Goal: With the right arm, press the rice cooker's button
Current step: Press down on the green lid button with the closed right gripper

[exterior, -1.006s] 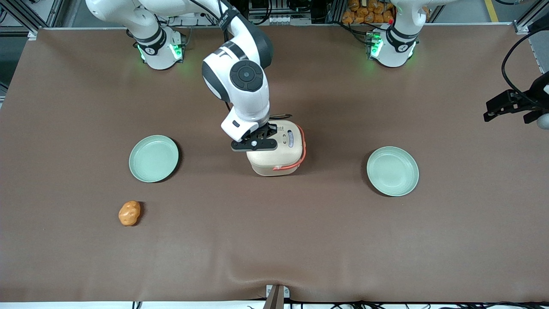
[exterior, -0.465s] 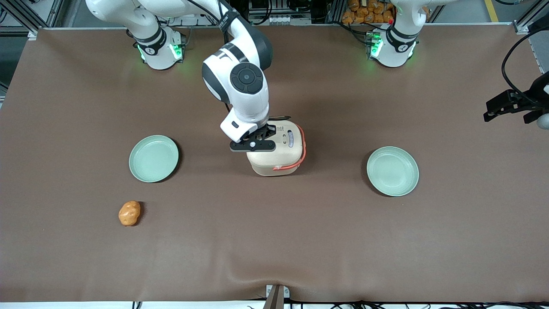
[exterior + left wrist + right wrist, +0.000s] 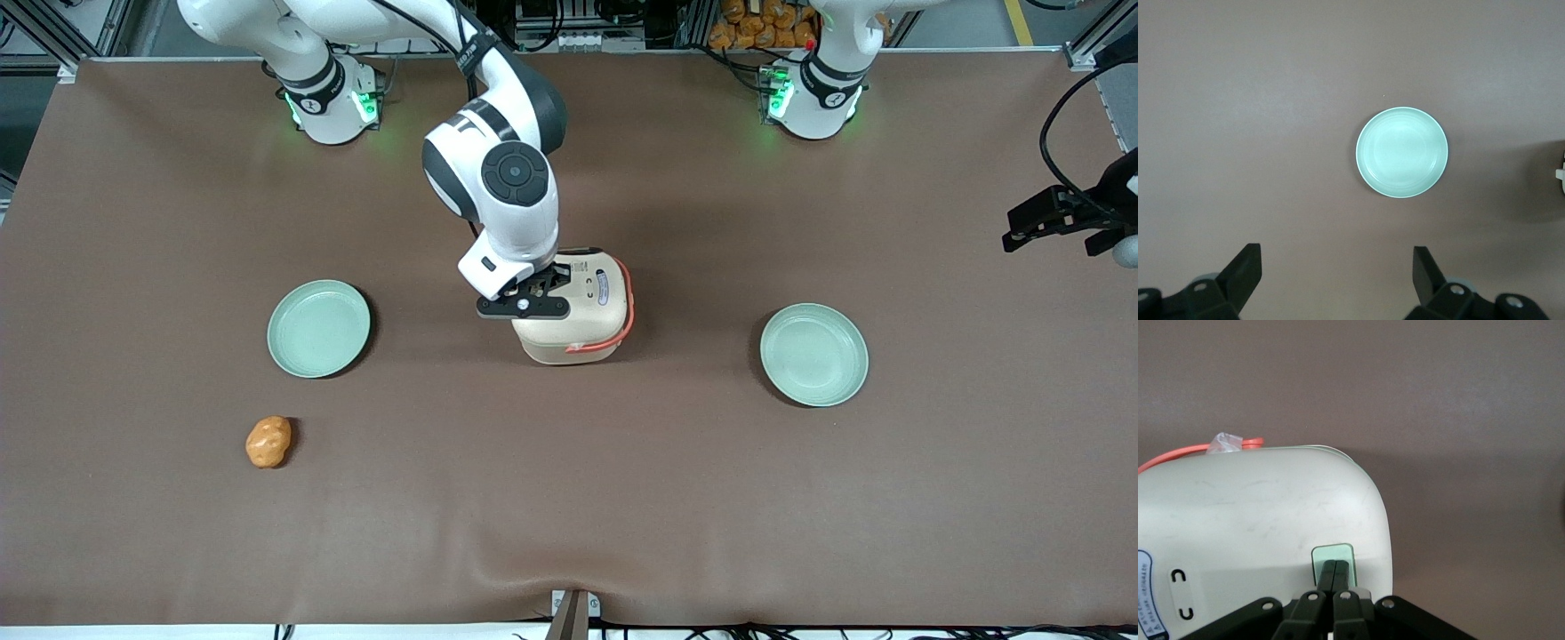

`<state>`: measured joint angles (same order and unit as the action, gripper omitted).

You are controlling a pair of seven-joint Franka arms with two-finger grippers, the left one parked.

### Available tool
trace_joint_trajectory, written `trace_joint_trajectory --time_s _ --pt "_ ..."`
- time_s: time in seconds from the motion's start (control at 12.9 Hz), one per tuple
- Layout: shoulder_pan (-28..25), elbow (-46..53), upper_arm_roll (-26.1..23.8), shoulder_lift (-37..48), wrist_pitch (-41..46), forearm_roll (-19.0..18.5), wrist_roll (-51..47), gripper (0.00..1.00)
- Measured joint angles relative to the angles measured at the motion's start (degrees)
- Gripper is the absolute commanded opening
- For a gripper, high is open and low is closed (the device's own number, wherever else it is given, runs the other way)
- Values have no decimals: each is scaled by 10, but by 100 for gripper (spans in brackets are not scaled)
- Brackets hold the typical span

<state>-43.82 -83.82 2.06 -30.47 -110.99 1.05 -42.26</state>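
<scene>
Potato (image 3: 268, 442) lies nearest the front camera; two plates (image 3: 318, 328) (image 3: 813, 355) flank the cooker (image 3: 578, 324) at mid-table – gripper (image 3: 1335, 575) fingers pressed together, tips on the green button (image 3: 1333, 555) on its lid

The right arm (image 3: 498, 191) has glossy white shells with dark grey round joint caps and a black cable along it. Its gripper (image 3: 1334, 577) is black, with silver screws just above its two slim fingers (image 3: 1327, 575).
</scene>
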Motion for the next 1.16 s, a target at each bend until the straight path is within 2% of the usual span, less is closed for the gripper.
trace_joint_trajectory --time_s 1.16 --pt "-3 0 0 -5 -4 -2 -14 0"
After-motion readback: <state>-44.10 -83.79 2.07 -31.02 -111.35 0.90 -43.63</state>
